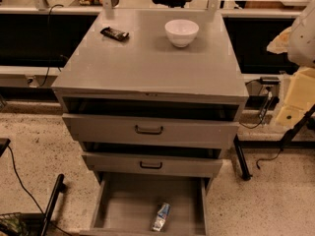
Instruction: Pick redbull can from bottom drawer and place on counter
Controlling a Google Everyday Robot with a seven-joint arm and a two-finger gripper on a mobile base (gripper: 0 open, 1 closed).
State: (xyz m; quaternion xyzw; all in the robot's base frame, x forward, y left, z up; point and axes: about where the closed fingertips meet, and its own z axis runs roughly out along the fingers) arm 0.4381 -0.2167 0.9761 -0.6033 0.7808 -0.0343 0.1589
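Observation:
The redbull can [161, 216] lies on its side in the open bottom drawer [128, 200], near the drawer's front and right of its middle. The counter [147, 63] is the grey top of the cabinet above. My gripper [293, 102] hangs at the right edge of the view, beside the cabinet higher than the counter. It is far from the can and holds nothing that I can see.
A white bowl [181, 32] and a dark snack bar [114, 33] sit at the back of the counter. The two upper drawers [149, 130] stand slightly ajar. Cables and a black leg [241, 156] lie on the speckled floor to the right, and a black bar [51, 203] at the lower left.

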